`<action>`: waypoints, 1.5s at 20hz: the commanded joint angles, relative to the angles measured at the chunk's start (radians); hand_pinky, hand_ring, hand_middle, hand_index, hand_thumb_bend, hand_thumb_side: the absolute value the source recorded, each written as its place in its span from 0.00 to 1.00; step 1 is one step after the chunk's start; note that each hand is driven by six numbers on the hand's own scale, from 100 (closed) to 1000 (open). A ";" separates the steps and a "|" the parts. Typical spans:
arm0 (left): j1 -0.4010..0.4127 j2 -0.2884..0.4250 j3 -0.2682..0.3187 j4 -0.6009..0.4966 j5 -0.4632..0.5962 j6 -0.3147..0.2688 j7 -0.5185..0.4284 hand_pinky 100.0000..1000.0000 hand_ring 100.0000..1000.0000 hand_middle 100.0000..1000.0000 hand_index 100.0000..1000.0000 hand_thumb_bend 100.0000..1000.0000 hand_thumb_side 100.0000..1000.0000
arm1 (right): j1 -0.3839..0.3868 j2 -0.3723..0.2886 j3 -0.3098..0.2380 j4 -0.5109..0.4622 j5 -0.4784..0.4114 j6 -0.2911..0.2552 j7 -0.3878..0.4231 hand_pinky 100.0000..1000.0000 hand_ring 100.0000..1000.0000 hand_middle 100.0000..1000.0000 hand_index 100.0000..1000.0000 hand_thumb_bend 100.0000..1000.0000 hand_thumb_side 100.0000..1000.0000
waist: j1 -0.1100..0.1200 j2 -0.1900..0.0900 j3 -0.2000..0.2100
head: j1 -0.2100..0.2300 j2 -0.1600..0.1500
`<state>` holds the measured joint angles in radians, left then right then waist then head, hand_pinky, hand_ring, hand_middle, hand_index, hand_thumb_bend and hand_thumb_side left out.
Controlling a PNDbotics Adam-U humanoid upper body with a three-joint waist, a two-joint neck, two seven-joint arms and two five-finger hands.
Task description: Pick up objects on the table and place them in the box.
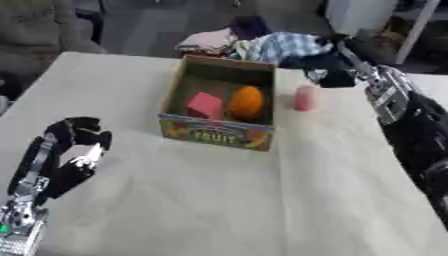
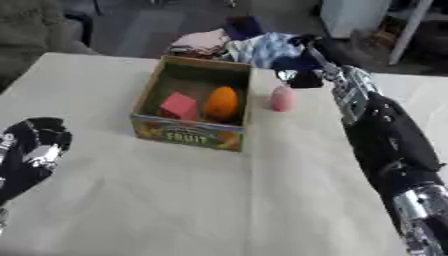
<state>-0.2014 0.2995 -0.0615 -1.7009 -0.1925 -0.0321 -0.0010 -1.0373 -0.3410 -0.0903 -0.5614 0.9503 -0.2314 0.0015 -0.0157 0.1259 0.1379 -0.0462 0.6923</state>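
The left robot hand (image 1: 74,145) hovers low over the desk (image 1: 219,200), fingers curled, holding nothing. The right robot hand (image 2: 302,75) reaches beside the pink thing (image 2: 282,98); I cannot tell its fingers.

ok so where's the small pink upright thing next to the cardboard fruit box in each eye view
Left eye view: the small pink upright object stands on the table just right of the cardboard fruit box, right of centre in the upper half.
Right eye view: same object, nearer the picture's centre, still just right of the box.
Shared landmark: the orange round fruit inside the box.
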 commanded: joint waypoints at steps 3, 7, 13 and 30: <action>-0.010 0.016 0.008 -0.017 0.002 -0.002 0.001 0.65 0.60 0.58 0.71 0.26 0.41 | -0.011 -0.019 -0.004 0.034 0.009 0.024 -0.012 0.69 0.75 0.82 0.91 0.16 0.50 | 0.009 -0.008 0.006 | -0.007 -0.013; -0.012 0.014 0.007 -0.017 0.002 -0.002 0.000 0.65 0.60 0.58 0.71 0.26 0.41 | -0.005 -0.007 0.007 0.057 0.038 0.032 0.050 0.71 0.77 0.81 0.91 0.17 0.56 | 0.011 -0.006 0.004 | -0.009 -0.014; -0.012 0.014 0.006 -0.018 0.002 -0.003 -0.002 0.65 0.60 0.58 0.71 0.26 0.41 | 0.007 0.010 0.016 0.067 0.102 0.044 0.147 0.71 0.76 0.75 0.85 0.22 0.51 | 0.016 -0.006 0.007 | -0.012 -0.015; -0.012 0.016 0.007 -0.016 0.002 -0.001 0.001 0.65 0.60 0.58 0.71 0.26 0.41 | -0.010 0.009 0.027 -0.109 0.130 0.037 -0.227 0.46 0.45 0.19 0.28 0.22 0.00 | 0.011 -0.016 -0.001 | -0.013 -0.021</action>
<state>-0.2029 0.2991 -0.0623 -1.7013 -0.1919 -0.0321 -0.0013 -1.0164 -0.3060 -0.0689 -0.6254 1.1035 -0.1870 -0.2140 -0.0063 0.1265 0.1362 -0.0597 0.6836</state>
